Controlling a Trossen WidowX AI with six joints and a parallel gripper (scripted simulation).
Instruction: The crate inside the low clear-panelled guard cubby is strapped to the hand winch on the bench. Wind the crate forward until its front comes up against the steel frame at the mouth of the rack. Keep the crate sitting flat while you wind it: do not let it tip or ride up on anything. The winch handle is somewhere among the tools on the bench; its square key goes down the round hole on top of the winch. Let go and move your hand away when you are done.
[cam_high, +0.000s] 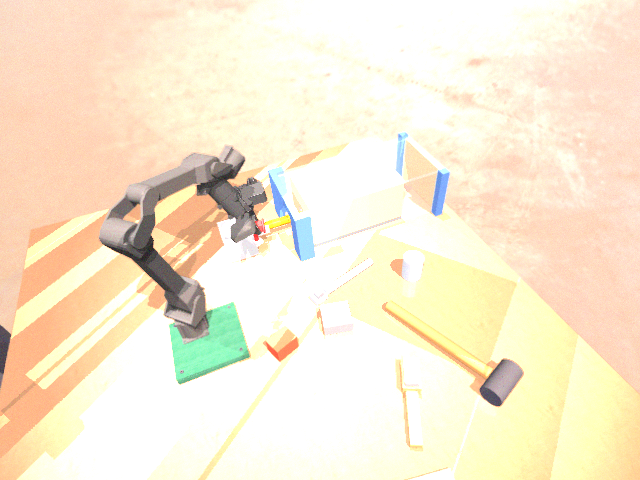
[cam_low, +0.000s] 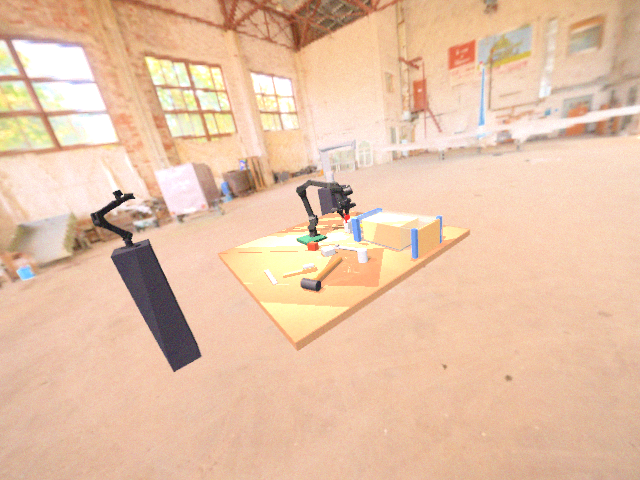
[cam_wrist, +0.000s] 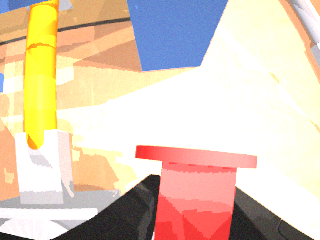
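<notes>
Green and flat, the base (cam_high: 232, 343) (cam_low: 305, 240) carries the arm (cam_high: 168, 178) (cam_low: 305, 198) at the left of the top view. Next along, the gripper (cam_high: 258, 229) (cam_low: 346, 215) (cam_wrist: 187, 187) is closed on the red handle (cam_high: 260, 225) (cam_low: 346, 218) (cam_wrist: 196, 200), whose wider flange shows in the wrist view just above the dark fingers. The handle is at the winch (cam_high: 248, 249) (cam_wrist: 42, 196), a pale block beside the cubby's near end; whether its key sits in the hole, I cannot tell. Just right of the gripper, a yellow strap (cam_high: 278, 222) (cam_wrist: 41, 85) runs from the winch to the blue frame (cam_high: 303, 237) (cam_low: 356, 228) (cam_wrist: 175, 32).

Below, a red block (cam_high: 282, 345) (cam_low: 312, 246) lies near the base, then a white block (cam_high: 336, 317) (cam_low: 328, 251) and a pale wrench (cam_high: 343, 280). The clear cubby (cam_high: 356, 230) (cam_low: 385, 241) comes next; the crate's outline inside is too washed out to place exactly. Right of the wrench, a white cylinder (cam_high: 413, 266) (cam_low: 362, 255) stands upright, and a black-headed mallet (cam_high: 439, 338) (cam_low: 311, 284) lies farthest right.
</notes>
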